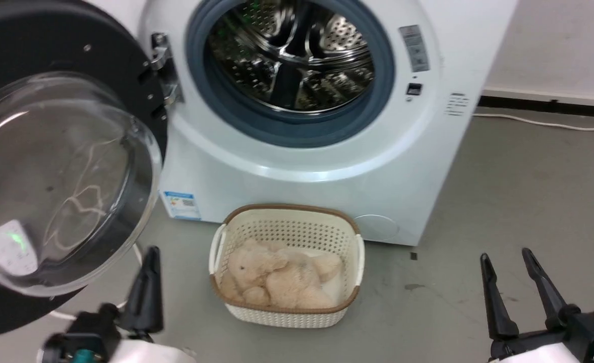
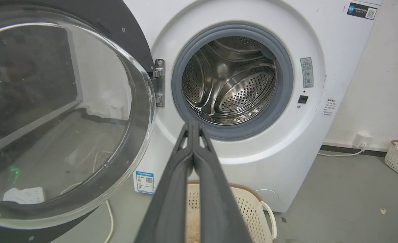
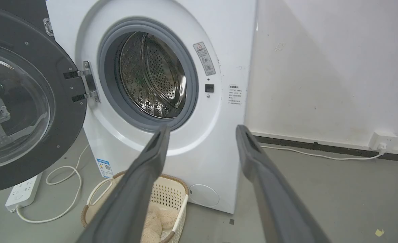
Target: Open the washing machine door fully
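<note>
To my left the washing machine door (image 1: 60, 166) stands beside the washing machine (image 1: 302, 164), before which a basket (image 1: 287, 316) holding a plush toy (image 1: 277, 280) sits on the floor (image 1: 519, 201).

Tapered black jaws, white forearms (image 1: 539, 355)

You have a smooth grey floor (image 1: 529, 201) carrying everything: the big white front-loading washing machine (image 1: 297, 171) stands on it, and a cream woven plastic basket (image 1: 287, 317) sits just in front of the machine. Left of the machine as you face it, a flat white power strip (image 3: 23, 194) lies beside its looping thin white cord (image 3: 80, 185). To the right, a second white cable (image 1: 544, 122) runs along the foot of the wall.
</note>
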You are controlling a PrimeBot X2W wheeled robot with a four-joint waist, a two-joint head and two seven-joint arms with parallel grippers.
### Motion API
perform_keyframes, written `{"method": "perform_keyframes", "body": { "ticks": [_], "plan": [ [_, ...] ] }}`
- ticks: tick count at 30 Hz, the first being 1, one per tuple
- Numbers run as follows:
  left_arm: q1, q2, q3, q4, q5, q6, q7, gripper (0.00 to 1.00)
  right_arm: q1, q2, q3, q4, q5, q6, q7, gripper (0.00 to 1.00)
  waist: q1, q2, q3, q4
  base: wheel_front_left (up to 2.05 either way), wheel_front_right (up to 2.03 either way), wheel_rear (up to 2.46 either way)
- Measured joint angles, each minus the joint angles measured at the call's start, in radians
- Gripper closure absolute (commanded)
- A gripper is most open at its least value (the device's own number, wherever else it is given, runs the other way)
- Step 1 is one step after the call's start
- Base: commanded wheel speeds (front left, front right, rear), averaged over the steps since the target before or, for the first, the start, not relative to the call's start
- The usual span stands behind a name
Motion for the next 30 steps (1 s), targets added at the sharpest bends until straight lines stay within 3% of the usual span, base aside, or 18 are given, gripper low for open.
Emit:
{"method": "perform_keyframes", "body": {
  "ticks": [1, 2, 3, 4, 12, 30],
  "plan": [
    [0.005, -0.005, -0.010, 0.008, 0.008, 0.000, -0.004, 1.00, 0.003, 0.000, 0.000, 0.000, 0.000, 0.000, -0.002, 0.00, 0.0001, 0.0000, -0.004, -0.007, 0.00, 0.00, 0.00],
    [0.010, -0.010, -0.020, 0.019, 0.016, 0.000, -0.006, 0.79, 0.006, 0.000, -0.001, 0.000, 0.000, 0.000, -0.002, 0.00, 0.0000, 0.0000, -0.008, -0.012, 0.00, 0.00, 0.00],
    [0.014, -0.015, -0.027, 0.027, 0.024, 0.004, -0.009, 0.24, 0.009, 0.000, -0.002, 0.000, 0.000, 0.000, -0.002, 0.00, 0.0000, 0.0000, -0.011, -0.016, 0.00, 0.00, 0.00],
    [0.017, -0.019, -0.034, 0.033, 0.033, 0.008, -0.013, 0.00, 0.015, 0.000, -0.003, -0.001, 0.000, 0.000, -0.002, 0.00, 0.0000, 0.0000, -0.014, -0.019, 0.00, 0.00, 0.00],
    [0.031, -0.040, -0.082, 0.100, 0.082, 0.022, -0.023, 0.00, 0.028, 0.000, -0.010, 0.001, 0.005, 0.000, -0.006, 0.00, 0.0001, 0.0000, -0.027, -0.021, 0.00, 0.00, 0.00],
    [0.023, -0.040, -0.081, 0.146, 0.088, 0.026, -0.031, 0.00, 0.029, 0.000, -0.004, 0.027, 0.018, 0.000, -0.006, 0.00, 0.0001, 0.0000, -0.032, -0.026, 0.00, 0.00, 0.00]
  ]
}}
